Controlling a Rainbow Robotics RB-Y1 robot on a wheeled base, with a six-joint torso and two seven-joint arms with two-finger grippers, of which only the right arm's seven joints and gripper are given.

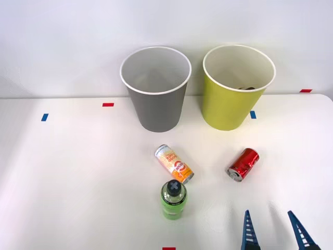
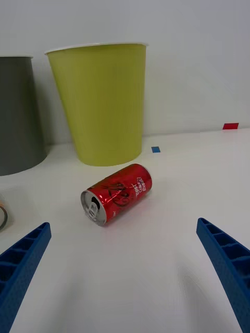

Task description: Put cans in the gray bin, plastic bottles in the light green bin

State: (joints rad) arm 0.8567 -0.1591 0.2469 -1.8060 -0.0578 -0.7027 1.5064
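A shiny red can (image 1: 243,164) (image 2: 117,193) lies on its side on the white table, silver end toward me. An orange-and-white can (image 1: 174,163) lies on its side left of it, and a green plastic bottle (image 1: 173,199) with a dark cap stands just in front of that can. At the back stand the gray bin (image 1: 156,88) (image 2: 15,125) and, to its right, the light green bin (image 1: 238,86) (image 2: 101,104), with something dark inside at its rim. My right gripper (image 1: 274,232) (image 2: 125,270) is open near the table's front edge, short of the red can, nothing between its fingers.
The white table (image 1: 78,172) carries small red tape marks (image 1: 107,104) and blue tape marks (image 1: 45,117) near the bins and edges. A white wall rises behind the bins. A sliver of the orange can's rim (image 2: 2,217) shows at the wrist view's edge.
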